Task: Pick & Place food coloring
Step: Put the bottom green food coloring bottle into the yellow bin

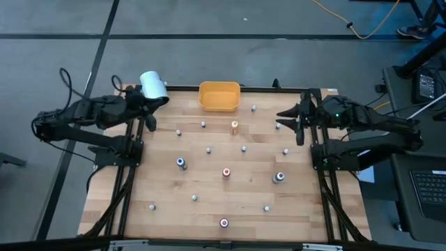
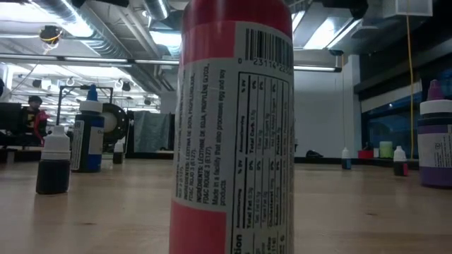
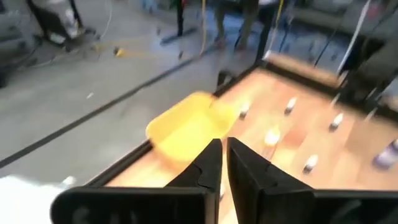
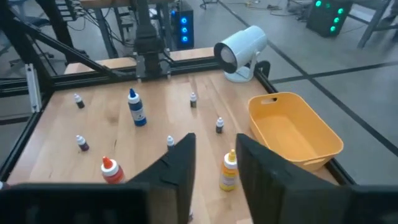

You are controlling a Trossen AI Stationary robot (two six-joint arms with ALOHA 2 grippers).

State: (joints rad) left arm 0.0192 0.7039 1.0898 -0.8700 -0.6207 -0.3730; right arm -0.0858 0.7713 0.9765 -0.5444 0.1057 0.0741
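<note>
Several tiny food coloring bottles stand upright and scattered over the wooden table [image 1: 167, 223], among them a red-capped one [image 1: 226, 172], a blue-capped one, a purple-capped one and an orange one [image 1: 234, 125]. In the low view, a red-labelled bottle [image 2: 233, 127] fills the foreground. My left gripper [image 1: 148, 120] hangs above the table's far left corner, shut and holding nothing [image 3: 224, 152]. Over the far right side, my right gripper [image 1: 287, 120] is raised and open, with nothing between its fingers [image 4: 214, 158].
A yellow-orange bin [image 1: 219, 96] sits at the middle of the far edge. A white cylinder [image 1: 153, 85] stands at the far left corner, close to my left gripper. Black frame rails [image 1: 327, 202] run along the table's left and right sides.
</note>
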